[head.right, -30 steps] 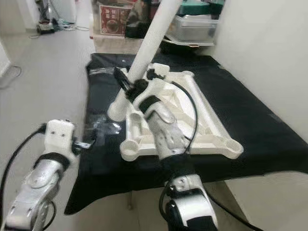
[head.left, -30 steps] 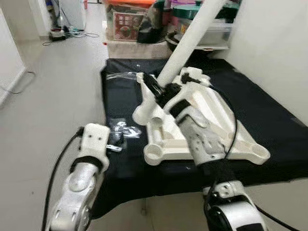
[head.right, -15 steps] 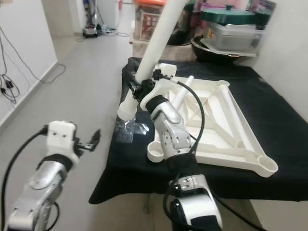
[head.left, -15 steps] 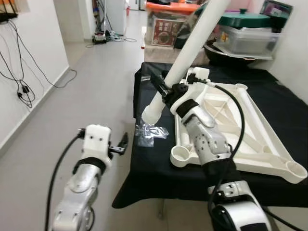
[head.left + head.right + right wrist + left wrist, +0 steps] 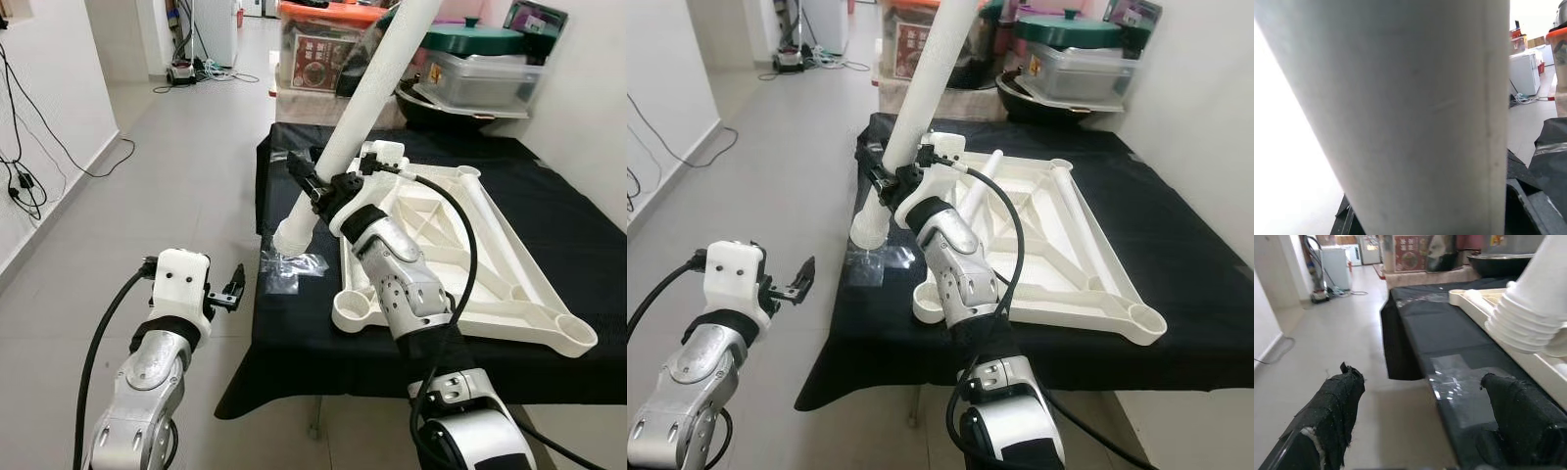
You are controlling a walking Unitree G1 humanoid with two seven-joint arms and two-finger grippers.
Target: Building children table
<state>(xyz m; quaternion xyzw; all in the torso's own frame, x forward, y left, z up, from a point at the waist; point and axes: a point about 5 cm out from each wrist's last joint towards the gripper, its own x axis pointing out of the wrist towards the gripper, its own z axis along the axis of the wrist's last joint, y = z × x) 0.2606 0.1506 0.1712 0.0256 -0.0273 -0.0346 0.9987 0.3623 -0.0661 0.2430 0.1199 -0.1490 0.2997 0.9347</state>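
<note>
I have the right gripper [image 5: 315, 186] clamped tight around a long white table leg [image 5: 364, 117], gripping it near its lower, ribbed end. The leg tilts up and away toward the storage boxes [image 5: 323, 49] at the far end of the room, and its lower end hangs just above the near-left corner of the bench [image 5: 588, 245], over a clear plastic bag [image 5: 294, 269] lying on the black cloth. In the right wrist view the leg [image 5: 1400, 112] sits right against the camera.

The white table top [image 5: 470, 255] lies upside down on the bench, ribs up, with round sockets at its corners; the nearest socket [image 5: 353, 309] sits just below my right forearm.

My left gripper [image 5: 233, 289] is held out over the grey floor [image 5: 147, 196], beside the bench's left edge and apart from it. Its fingers [image 5: 1337, 401] are spread wide and hold nothing; between them I see the bench edge and the bag.
</note>
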